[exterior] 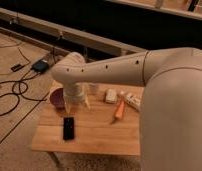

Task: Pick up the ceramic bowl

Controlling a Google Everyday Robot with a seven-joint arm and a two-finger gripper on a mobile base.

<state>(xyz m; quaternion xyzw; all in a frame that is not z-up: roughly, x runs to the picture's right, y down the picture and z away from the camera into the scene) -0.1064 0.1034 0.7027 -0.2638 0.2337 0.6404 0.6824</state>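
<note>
The ceramic bowl (57, 98) is small, round and dark maroon, and sits at the left edge of the wooden table (99, 132). My white arm reaches in from the right and bends down over the table's left part. The gripper (74, 104) hangs below the wrist, right beside the bowl's right side, with pale fingers pointing down at the table. The arm hides the bowl's right part. The flat black phone (68, 128) lies in front of the bowl and gripper.
On the table lie an orange carrot-like object (119, 110), a white block (111, 96), a white packet (132, 100) and a small white cup (94, 88). Cables (9, 92) and a dark box (40, 65) lie on the floor to the left.
</note>
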